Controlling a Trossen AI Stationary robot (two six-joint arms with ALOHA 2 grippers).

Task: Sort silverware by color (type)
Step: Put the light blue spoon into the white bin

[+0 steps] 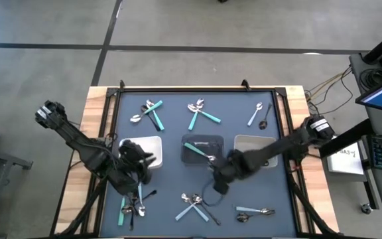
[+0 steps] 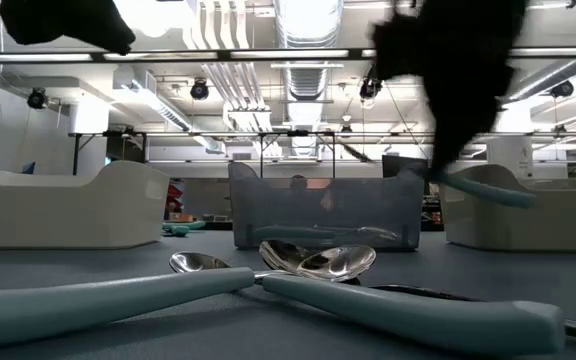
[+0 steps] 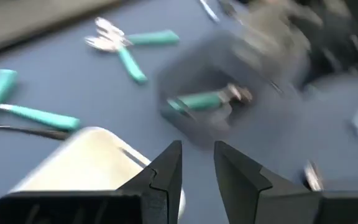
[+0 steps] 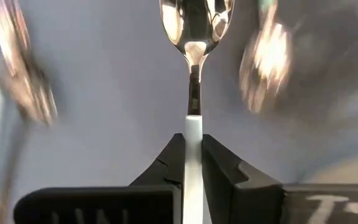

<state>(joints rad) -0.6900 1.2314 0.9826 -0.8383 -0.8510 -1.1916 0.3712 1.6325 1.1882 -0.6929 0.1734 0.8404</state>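
Silverware lies in small groups on the dark blue mat: teal-handled and silver pieces at the far left (image 1: 151,113), far middle (image 1: 201,113) and near middle (image 1: 194,204). My right gripper (image 1: 219,178) hangs just near of the dark middle tray (image 1: 202,141) and is shut on a pale teal-handled spoon (image 4: 196,25). My left gripper (image 1: 138,162) hovers at the near edge of the white left tray (image 1: 144,143), fingers (image 3: 197,155) open with nothing between them. One teal-handled piece (image 3: 204,101) lies inside the dark tray. My right gripper pinches the spoon's pale handle (image 4: 193,124) between its two fingers. The handle runs along the fingers and the shiny bowl sticks out ahead of the tips. In the low view the teal handle (image 2: 483,187) slants out below the gripper, lifted clear of the mat.
A grey tray (image 1: 254,147) stands right of the dark one. More pieces lie at the far right (image 1: 260,114), near left (image 1: 132,202) and near right (image 1: 254,212). A raised dark frame (image 1: 197,87) borders the mat.
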